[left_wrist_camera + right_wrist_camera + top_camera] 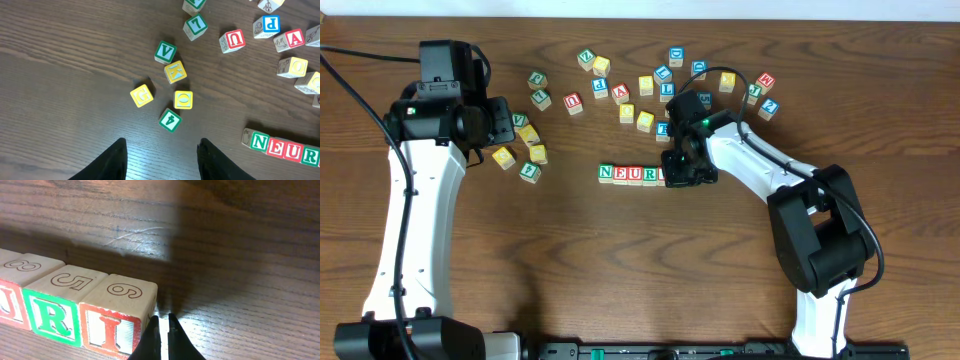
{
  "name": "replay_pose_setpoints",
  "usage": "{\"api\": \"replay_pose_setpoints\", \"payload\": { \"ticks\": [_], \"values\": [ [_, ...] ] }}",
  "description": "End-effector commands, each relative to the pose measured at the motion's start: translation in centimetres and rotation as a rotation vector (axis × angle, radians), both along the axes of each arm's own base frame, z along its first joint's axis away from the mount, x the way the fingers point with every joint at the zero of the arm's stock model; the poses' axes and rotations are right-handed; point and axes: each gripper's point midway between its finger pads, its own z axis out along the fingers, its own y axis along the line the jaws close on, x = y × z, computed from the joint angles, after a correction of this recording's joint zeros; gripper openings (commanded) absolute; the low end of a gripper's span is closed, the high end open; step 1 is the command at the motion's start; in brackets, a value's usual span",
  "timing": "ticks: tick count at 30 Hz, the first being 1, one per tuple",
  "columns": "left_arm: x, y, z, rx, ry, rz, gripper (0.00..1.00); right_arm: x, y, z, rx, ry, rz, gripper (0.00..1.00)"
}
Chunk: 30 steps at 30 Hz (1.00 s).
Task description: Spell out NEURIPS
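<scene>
The NEURI row (pixel 628 174) lies at the middle of the table (pixel 570 260). At its end the I cube (pixel 117 325) touches the R cube (pixel 55 315). Just beside the I cube, the right gripper (pixel 163 330) is pinched narrow and holds nothing. The left gripper (pixel 162 160) is part open and empty, near the green 4 cube (pixel 170 120).

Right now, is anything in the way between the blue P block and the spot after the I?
Yes. A yellow block lies between the P block and the end of the row, and the right gripper, jaws together, sits right beside the I block.
</scene>
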Motion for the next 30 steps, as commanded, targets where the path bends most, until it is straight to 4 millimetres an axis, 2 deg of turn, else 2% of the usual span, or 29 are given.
{"api": "replay_pose_setpoints", "payload": {
  "ticks": [1, 6, 9, 11, 14, 16, 19, 21, 24, 26, 30],
  "values": [
    [-0.3, 0.3, -0.1, 0.007, 0.003, 0.015, 0.45, 0.2, 0.6, 0.4, 0.01, -0.017, 0.028, 0.02],
    [-0.3, 0.3, -0.1, 0.007, 0.003, 0.015, 0.45, 0.3, 0.6, 0.5, 0.012, -0.022, 0.028, 0.02],
    [-0.3, 0.3, -0.1, 0.007, 0.003, 0.015, 0.45, 1.1, 0.2, 1.2, -0.004, -0.044, 0.04, 0.02],
    [-0.3, 0.3, -0.1, 0.007, 0.003, 0.015, 0.45, 1.9, -0.5, 2.1, -0.028, -0.056, 0.024, 0.02],
    [-0.3, 0.3, -0.1, 0.008, 0.003, 0.015, 0.45, 3.7, -1.6, 5.0, -0.053, -0.088, 0.023, 0.04],
    [-0.2, 0.4, -0.1, 0.008, 0.003, 0.015, 0.45, 4.9, -2.0, 7.4, -0.053, -0.115, 0.03, 0.09],
    [-0.2, 0.4, -0.1, 0.008, 0.003, 0.015, 0.45, 6.3, -2.1, 10.1, -0.037, -0.157, 0.019, 0.22],
    [-0.2, 0.4, -0.1, 0.008, 0.003, 0.015, 0.45, 7.5, -1.8, 12.6, -0.016, -0.209, 0.014, 0.43],
    [-0.3, 0.4, -0.1, 0.008, 0.003, 0.015, 0.46, 8.8, -1.2, 15.2, 0.01, -0.275, 0.02, 0.74],
    [-0.3, 0.4, -0.1, 0.008, 0.003, 0.015, 0.46, 9.3, -1.0, 16.0, 0.02, -0.3, 0.019, 0.85],
    [-0.4, 0.4, -0.2, 0.008, 0.008, 0.015, 0.46, 9.4, -1.0, 16.2, 0.023, -0.307, 0.017, 0.97]
  ]
}}
